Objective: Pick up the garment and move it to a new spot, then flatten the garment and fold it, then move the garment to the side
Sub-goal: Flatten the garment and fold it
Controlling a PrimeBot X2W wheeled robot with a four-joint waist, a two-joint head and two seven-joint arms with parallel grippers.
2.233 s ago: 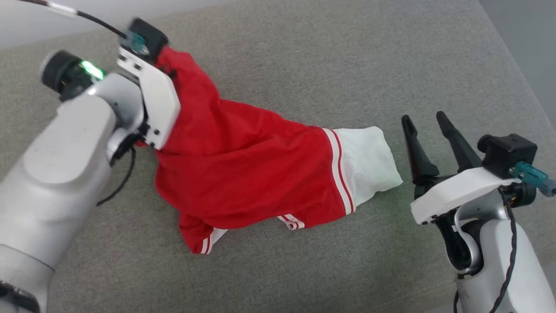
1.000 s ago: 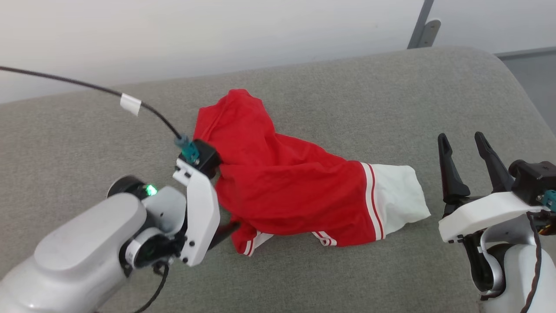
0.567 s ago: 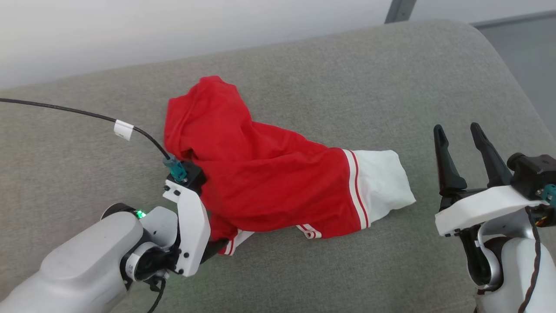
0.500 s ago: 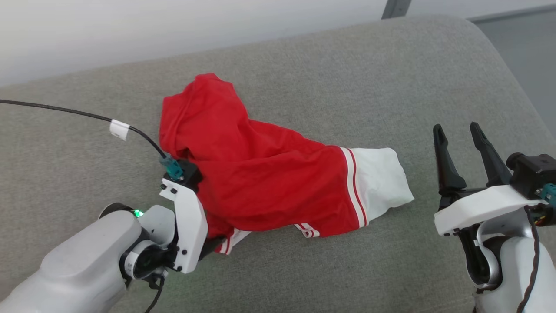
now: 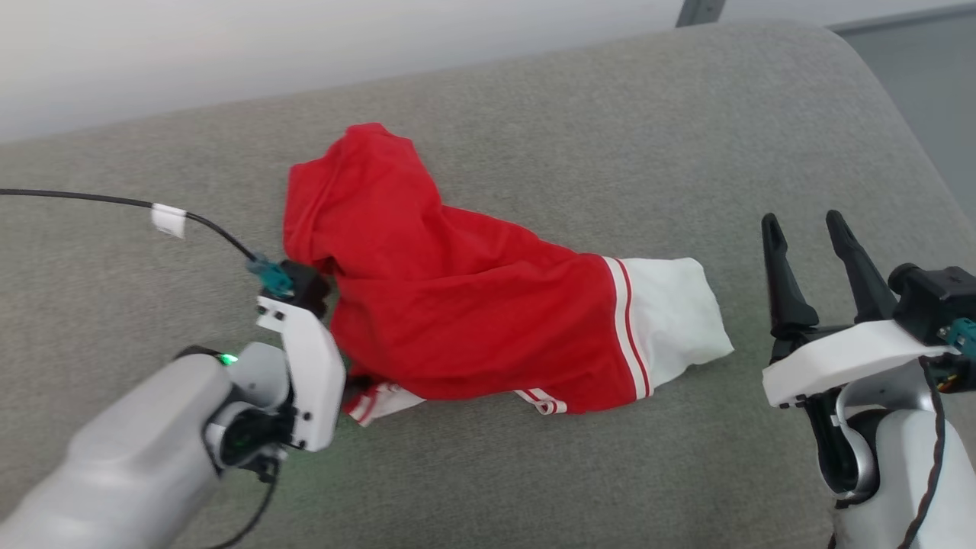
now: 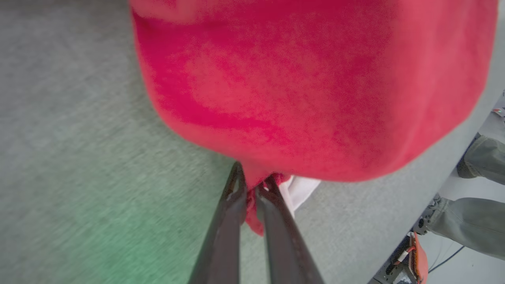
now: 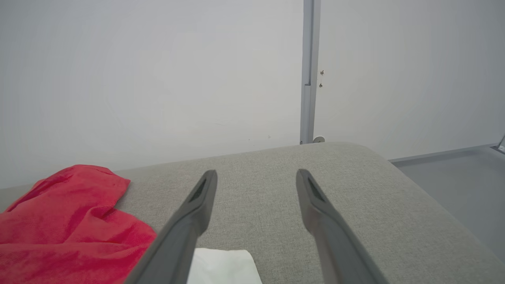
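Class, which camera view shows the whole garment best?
The head view: the garment lies there whole, white sleeve end included. The left wrist view gives a blurred red bulge close up; the right wrist view catches a red corner and a white scrap.

Bright red garment (image 5: 457,305) with striped bands is lying crumpled on the middle of the grey cushion (image 5: 579,137), its red hump bunching toward the cushion's back edge and its white sleeve end pointing toward the right edge.
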